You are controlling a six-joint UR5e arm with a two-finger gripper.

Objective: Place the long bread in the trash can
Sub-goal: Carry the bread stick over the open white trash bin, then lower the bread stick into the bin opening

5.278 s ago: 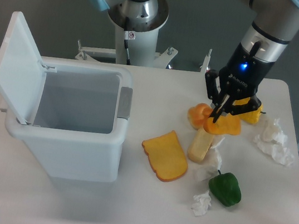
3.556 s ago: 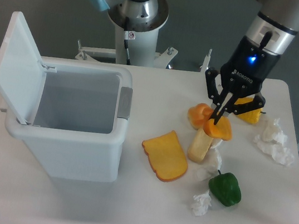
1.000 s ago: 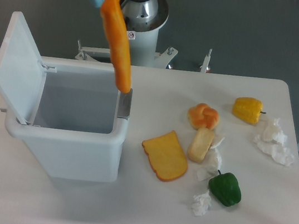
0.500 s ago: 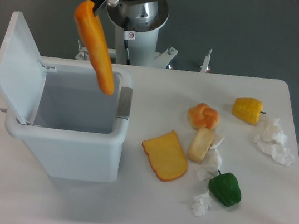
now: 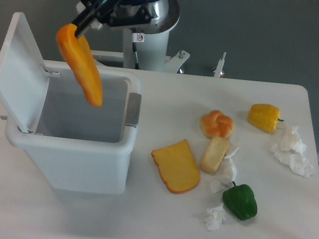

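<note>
While my own end of the table carries little, the loose things gather toward its right side: a crumpled white tissue nearest me, then a glossy green pepper, smooth and lobed like moulded plastic. Just behind them lie a flat toast slice with an orange crust, a pale stubby bread piece with more tissue touching it, and a round knotted bun. Further toward the far right corner I see a yellow pepper beside another wad of tissue. On the left side stands the trash can, a white hard-plastic bin with straight walls, its flip lid tipped up and back so the mouth is free, which I judge is what lets me drop from above. The long bread hangs over that mouth, off the table, tilted with its tapered lower tip pointing down into the opening near the far rim; it is smooth, shiny and orange-yellow. My tool is clamped on its upper end, so the bread's length dangles below, and I judge the grip is high to keep the fingers away from the bin walls. Lowering the bread into the bin looks like the step in hand.
</note>
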